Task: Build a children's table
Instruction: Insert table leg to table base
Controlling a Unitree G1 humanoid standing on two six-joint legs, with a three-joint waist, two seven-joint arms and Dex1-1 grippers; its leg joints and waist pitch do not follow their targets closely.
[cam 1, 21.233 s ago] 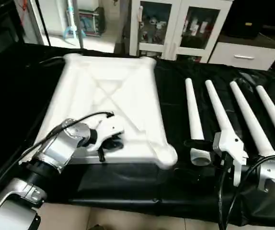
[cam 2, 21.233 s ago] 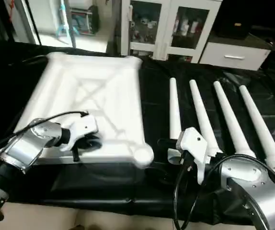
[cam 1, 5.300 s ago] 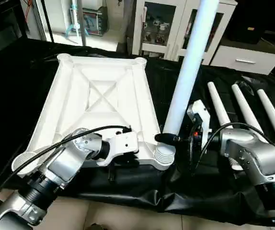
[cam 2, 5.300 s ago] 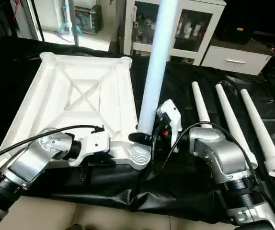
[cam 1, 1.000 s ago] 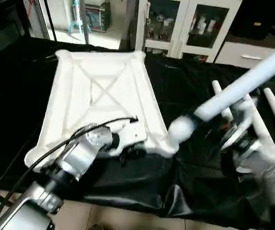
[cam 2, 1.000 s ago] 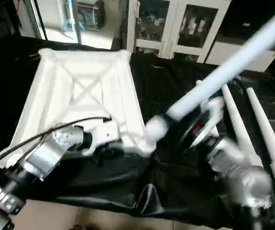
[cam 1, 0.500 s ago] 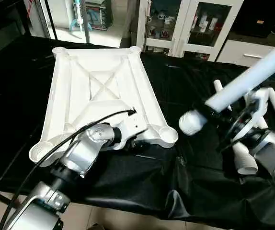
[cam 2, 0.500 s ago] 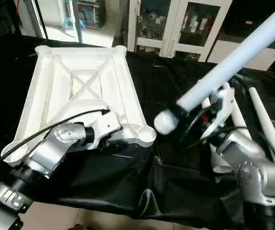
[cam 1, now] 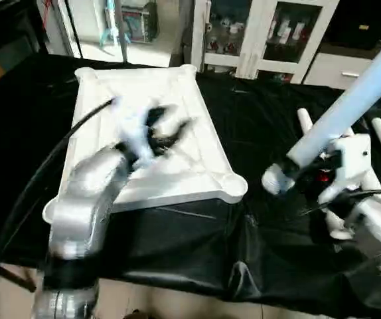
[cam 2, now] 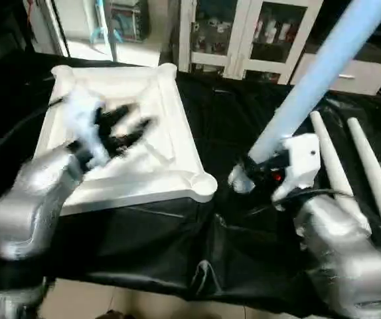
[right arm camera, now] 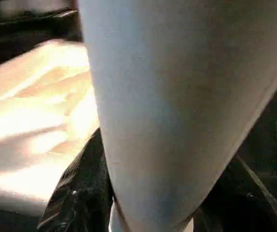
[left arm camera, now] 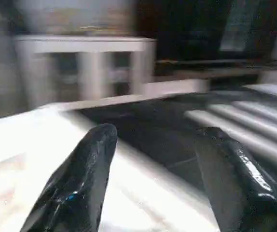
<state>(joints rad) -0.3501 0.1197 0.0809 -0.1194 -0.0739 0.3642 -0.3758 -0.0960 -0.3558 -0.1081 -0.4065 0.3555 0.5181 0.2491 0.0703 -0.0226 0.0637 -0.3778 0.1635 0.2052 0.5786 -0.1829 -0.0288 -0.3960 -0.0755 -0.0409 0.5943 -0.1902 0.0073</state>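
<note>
Long white tapered plastic leg (cam 1: pixel 350 109): rigid, light, slick; right gripper (cam 1: pixel 295 167) clamps it near the thick end, best hold. Left gripper (cam 2: pixel 121 129): fingers spread, empty, above white square ribbed plastic tabletop (cam 1: pixel 207 159).

There are no words, numbers, labels or signs that can be read anywhere in these pictures.
</note>
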